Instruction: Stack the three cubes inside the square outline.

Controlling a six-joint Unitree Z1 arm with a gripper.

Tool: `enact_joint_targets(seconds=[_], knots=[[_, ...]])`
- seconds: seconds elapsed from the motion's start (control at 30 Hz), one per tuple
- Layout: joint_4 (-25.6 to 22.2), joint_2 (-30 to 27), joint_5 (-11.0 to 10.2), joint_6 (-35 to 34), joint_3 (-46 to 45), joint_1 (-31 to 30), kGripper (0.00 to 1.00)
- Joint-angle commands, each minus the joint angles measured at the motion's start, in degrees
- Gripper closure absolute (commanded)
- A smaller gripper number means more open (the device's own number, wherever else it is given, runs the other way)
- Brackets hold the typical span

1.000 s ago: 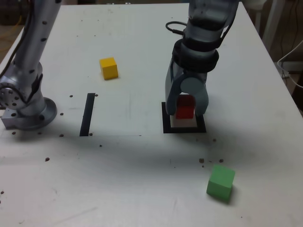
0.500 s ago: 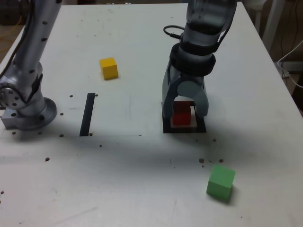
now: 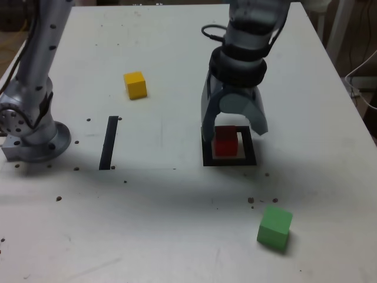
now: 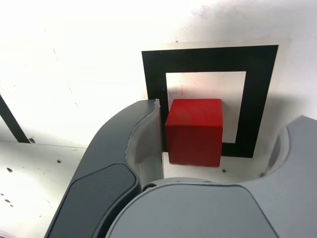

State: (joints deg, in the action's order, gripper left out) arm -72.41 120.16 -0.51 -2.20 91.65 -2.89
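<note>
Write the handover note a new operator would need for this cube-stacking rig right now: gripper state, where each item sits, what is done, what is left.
Gripper: open, empty, jaws spread either side of the red cube with a gap on each side.
Red cube: resting inside the square outline, toward one edge in the wrist view.
Yellow cube: loose on the table, far side, exterior view's left.
Green cube: loose near the front, exterior view's right.
Done: first cube placed in the outline.
Left: stack the yellow and green cubes on the red one.

Silver-grey arm point(image 3: 35, 65) with dark screw holes, round base; black wrist collar, black cable loop point(image 3: 213, 32); claw point(image 3: 234, 127) blue-grey, curved, smooth.
</note>
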Motion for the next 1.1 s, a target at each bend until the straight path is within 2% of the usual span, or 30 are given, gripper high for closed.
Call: enact_joint_targets(seconds=[0.0,0.23,0.4,0.7,0.9,1.07], knots=[[-0.3,-1.3,-0.2,0.1,-0.3,0.1,0.01],[-0.6,-3.8,-0.4,0.0,-1.4,0.9,0.01],[-1.4,-7.0,-0.9,0.8,-3.3,4.3,0.01],[-4.2,-14.6,-2.4,8.3,-6.3,18.9,0.0],[-5.2,-16.9,-4.9,12.8,-7.6,27.8,0.0],[-4.1,-17.6,-6.3,15.4,-10.0,33.8,0.0]])
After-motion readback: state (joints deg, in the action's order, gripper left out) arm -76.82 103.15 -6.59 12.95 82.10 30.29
